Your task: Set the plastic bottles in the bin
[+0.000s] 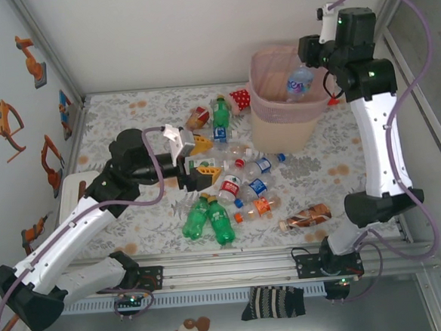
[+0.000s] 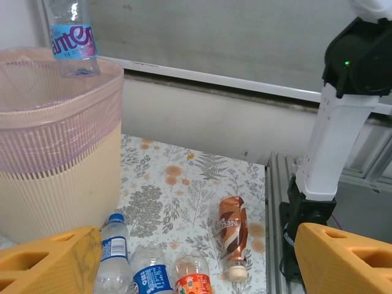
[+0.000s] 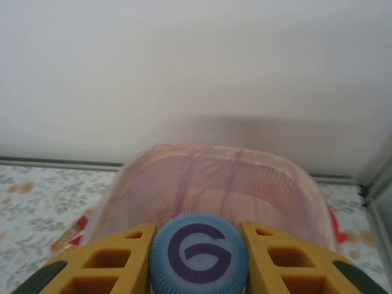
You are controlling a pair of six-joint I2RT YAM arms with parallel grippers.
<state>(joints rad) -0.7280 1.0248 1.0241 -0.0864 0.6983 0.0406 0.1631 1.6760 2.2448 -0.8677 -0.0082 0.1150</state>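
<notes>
Bottle: clear plastic bottle with blue label and cap (image 1: 299,83), hanging upright over the tall pink mesh bin (image 1: 278,129).
Handling: we judge it light, thin-walled, slippery; neck and cap grip best.
Right gripper (image 3: 199,260): clamped on its cap.
Left gripper (image 1: 203,156): spread, empty, above scattered plastic bottles (image 1: 246,185).
Clearance: base seemingly at rim level; we see room around.

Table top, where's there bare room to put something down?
Bare cloth lies in the far left corner behind the left hand, and on the right between the bin, the brown bottle and the right arm. The middle, left hand to bin, is crowded with bottles.
</notes>
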